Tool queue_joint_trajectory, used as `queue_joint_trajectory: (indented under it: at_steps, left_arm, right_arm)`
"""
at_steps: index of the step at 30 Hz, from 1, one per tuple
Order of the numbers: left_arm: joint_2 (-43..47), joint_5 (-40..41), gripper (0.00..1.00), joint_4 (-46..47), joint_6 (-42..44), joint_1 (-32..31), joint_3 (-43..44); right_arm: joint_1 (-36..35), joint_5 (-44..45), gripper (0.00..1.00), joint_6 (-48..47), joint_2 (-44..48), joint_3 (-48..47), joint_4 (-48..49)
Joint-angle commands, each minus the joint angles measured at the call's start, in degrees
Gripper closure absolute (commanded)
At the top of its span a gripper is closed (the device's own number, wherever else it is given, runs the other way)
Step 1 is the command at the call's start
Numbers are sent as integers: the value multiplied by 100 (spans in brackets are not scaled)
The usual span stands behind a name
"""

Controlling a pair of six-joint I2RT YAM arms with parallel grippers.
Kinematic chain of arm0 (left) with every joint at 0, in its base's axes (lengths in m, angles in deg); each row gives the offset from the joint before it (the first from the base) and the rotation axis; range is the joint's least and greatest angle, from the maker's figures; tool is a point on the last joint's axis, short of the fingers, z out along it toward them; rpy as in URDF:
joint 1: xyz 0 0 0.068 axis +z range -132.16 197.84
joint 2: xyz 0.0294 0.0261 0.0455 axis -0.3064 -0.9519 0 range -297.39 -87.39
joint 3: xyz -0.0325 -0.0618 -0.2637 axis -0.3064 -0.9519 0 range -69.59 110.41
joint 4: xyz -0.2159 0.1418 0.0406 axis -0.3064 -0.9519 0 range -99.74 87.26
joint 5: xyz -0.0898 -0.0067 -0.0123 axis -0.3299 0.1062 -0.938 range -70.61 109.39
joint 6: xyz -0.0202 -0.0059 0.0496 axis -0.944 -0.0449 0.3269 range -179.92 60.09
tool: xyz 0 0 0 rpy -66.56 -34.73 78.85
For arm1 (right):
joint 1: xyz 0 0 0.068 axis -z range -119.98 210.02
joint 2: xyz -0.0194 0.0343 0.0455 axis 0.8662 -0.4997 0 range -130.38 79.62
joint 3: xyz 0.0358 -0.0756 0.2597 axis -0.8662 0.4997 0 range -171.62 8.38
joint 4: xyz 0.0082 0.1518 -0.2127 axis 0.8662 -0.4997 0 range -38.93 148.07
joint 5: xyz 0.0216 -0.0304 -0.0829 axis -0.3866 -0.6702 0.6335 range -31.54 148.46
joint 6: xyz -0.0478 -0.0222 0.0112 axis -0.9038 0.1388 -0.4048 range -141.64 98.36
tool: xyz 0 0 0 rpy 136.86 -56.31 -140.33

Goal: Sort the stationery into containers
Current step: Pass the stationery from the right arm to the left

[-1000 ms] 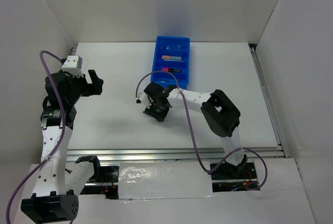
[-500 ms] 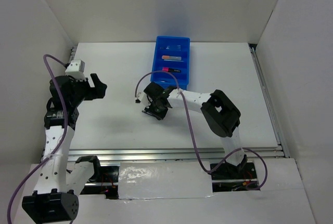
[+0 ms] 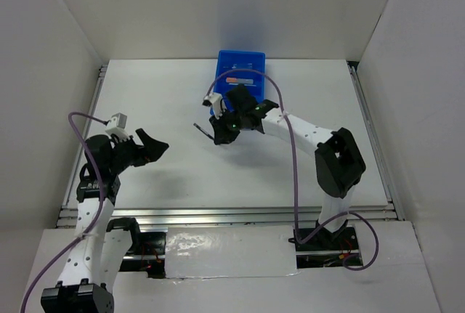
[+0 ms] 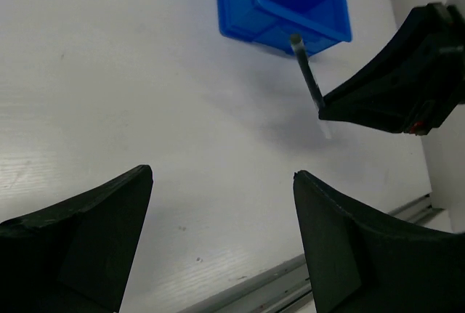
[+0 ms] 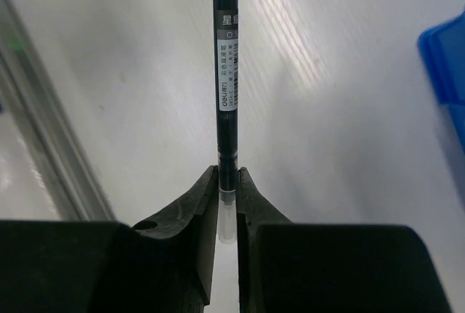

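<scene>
A thin dark pen (image 5: 227, 73) with a clear end is pinched between the fingers of my right gripper (image 5: 227, 175), which is shut on it. From above, the right gripper (image 3: 221, 130) hovers at the near end of the blue tray (image 3: 258, 60), and the pen (image 3: 203, 130) sticks out to the left above the table. An orange marker (image 3: 238, 80) lies in one of the tray's compartments. My left gripper (image 3: 158, 146) stands open and empty over the left of the table. In the left wrist view the pen (image 4: 306, 77) hangs in front of the tray (image 4: 247, 8).
White walls close in the table at the back and on both sides. A metal rail (image 3: 218, 215) runs along the near edge. The right arm's purple cable (image 3: 293, 146) loops over the table's right half.
My right gripper has shut on the dark pen, lifted it off the table and carried it back toward the tray. The left arm has drawn back toward the near edge, still open.
</scene>
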Motion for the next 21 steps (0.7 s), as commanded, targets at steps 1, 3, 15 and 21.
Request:
queue_joint_trajectory:
  at_steps: [1, 3, 15, 21]
  left_arm:
    - [-36, -827, 9, 1142, -736, 51, 20]
    - [-142, -1030, 9, 1521, -1017, 51, 55]
    - [-1003, -1452, 12, 3148, -2064, -36, 486]
    - [-1109, -1620, 23, 3606, -1986, -256, 582]
  right_arm:
    - [30, -1048, 100, 922, 521, -372, 811]
    - [39, -1328, 100, 1327, 600, -407, 1222]
    - [-39, -1945, 100, 2964, 565, -794, 2482]
    - [-163, -2191, 100, 2972, 460, -847, 2517]
